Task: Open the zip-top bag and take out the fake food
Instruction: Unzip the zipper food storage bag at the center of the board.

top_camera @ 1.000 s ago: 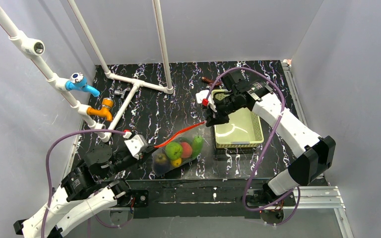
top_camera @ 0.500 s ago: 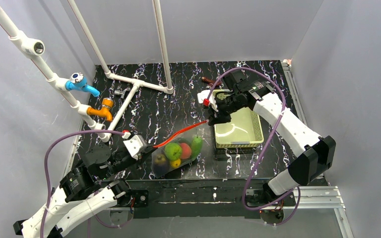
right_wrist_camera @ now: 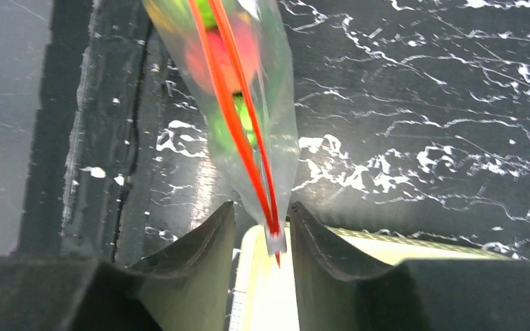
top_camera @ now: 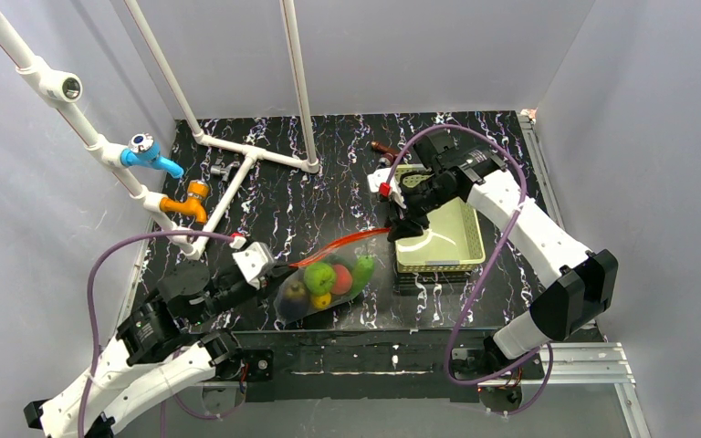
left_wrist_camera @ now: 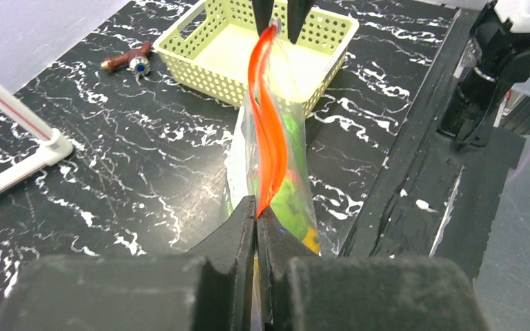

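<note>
The zip-top bag point(top_camera: 315, 294) hangs above the black table with its red-orange zipper strip point(top_camera: 347, 243) raised between my grippers. The fake food point(top_camera: 319, 276) is inside: green fruit, red tomato, a yellow piece and a dark purple piece. My left gripper point(top_camera: 277, 271) is shut on the strip's near end point(left_wrist_camera: 257, 207). My right gripper point(top_camera: 394, 228) is at the far end. In the right wrist view its fingers point(right_wrist_camera: 228, 221) stand apart around the white slider point(right_wrist_camera: 275, 241), with a clear gap on one side. The food shows blurred through the plastic point(right_wrist_camera: 210, 58).
The yellow-green perforated basket point(top_camera: 447, 233) sits right of the bag, under my right gripper, and shows in the left wrist view point(left_wrist_camera: 210, 65). A brown object with a handle point(top_camera: 385, 149) lies behind it. White pipes with blue point(top_camera: 146, 151) and orange point(top_camera: 187, 201) taps stand left.
Both grippers have shifted a little to the right, and the bag's strip moved with them. The right gripper now hangs over the basket's near-left corner.
</note>
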Available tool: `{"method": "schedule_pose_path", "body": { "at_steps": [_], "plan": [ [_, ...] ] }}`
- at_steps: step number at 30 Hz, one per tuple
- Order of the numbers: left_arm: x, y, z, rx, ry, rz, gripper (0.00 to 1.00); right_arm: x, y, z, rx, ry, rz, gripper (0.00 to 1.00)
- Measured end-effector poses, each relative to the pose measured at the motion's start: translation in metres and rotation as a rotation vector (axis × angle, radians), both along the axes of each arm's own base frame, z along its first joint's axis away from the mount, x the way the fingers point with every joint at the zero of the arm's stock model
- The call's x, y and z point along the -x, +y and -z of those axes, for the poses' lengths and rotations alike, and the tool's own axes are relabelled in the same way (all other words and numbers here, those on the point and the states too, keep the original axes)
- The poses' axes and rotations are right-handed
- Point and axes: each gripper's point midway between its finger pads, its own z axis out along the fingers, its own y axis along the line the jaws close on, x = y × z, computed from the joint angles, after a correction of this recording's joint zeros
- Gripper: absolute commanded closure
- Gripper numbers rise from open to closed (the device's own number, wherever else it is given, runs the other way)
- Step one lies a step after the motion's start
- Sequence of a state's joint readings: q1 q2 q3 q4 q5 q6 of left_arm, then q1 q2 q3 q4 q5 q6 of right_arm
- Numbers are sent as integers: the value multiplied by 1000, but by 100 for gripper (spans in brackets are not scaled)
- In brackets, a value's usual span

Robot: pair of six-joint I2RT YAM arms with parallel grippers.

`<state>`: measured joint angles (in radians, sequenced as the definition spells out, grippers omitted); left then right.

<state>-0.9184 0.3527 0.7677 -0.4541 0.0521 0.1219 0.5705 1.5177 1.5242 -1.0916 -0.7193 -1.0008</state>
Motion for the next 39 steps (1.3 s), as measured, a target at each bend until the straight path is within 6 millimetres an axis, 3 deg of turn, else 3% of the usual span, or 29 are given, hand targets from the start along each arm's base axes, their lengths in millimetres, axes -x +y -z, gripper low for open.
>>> {"method": "schedule_pose_path", "body": {
  "at_steps": [3, 8, 22, 34, 39],
  "plan": [
    [-4, -13, -1, 9, 19, 17, 100, 13, 6, -3, -28, 35, -40, 27],
    [-9, -28, 9, 8, 57, 36, 100, 30, 14, -11, -87, 86, -97, 17],
    [-9, -36, 11, 38, 76, 54, 100, 63, 19, -46, -236, 185, -160, 16],
    [-9, -38, 14, 43, 84, 55, 100, 56, 18, -53, -258, 209, -119, 19],
    [-9, -38, 14, 45, 83, 59, 100, 53, 20, -55, -266, 211, -102, 24]
  ]
}}
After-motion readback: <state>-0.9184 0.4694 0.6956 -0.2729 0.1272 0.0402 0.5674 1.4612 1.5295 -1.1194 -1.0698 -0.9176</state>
